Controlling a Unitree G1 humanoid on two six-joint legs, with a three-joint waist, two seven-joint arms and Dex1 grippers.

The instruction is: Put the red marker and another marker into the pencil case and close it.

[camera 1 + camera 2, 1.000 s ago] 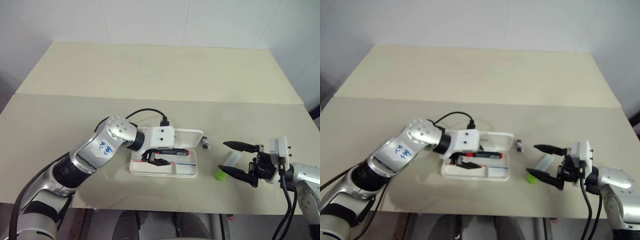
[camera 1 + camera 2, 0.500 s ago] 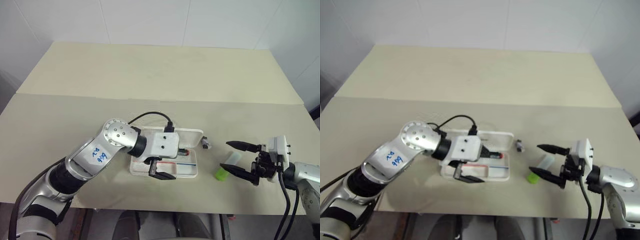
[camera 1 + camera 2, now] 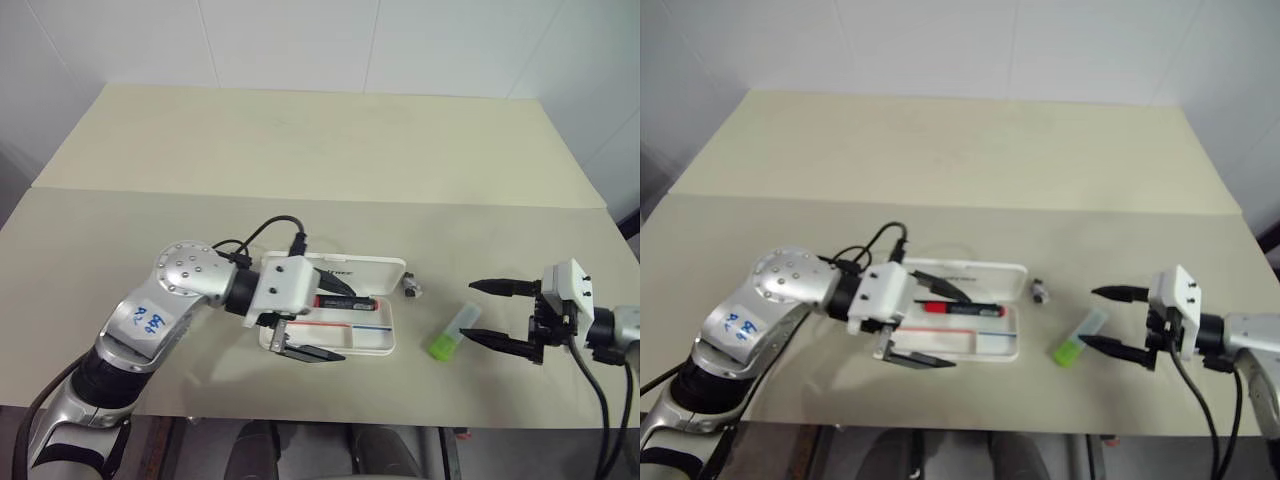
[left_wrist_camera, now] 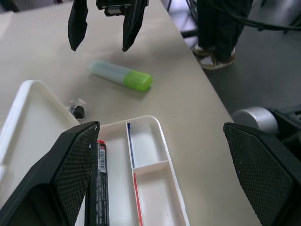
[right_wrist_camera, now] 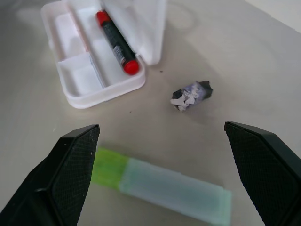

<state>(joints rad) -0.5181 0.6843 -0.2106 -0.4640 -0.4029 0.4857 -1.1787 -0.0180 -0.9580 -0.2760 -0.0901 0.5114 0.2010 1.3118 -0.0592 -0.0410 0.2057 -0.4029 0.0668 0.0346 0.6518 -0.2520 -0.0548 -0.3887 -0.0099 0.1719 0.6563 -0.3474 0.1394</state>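
Grippers: left (image 3: 318,322) and right (image 3: 498,317) both spread, empty.
Risk: our right may nudge the highlighter (image 3: 450,332) away.
Case (image 3: 385,338): lid open, red marker (image 3: 345,300) inside.

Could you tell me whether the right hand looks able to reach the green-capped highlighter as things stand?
Probably yes. The right hand is open, and the highlighter lies flat on the table just ahead of its fingertips, with nothing between them.

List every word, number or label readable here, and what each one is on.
Blue handwriting on a white sticker on the left arm: about "23 499", uncertain.
Dark print on the pencil case lid: too small to read.
Barcode label on the red marker: digits too small to read.
Nothing else readable.
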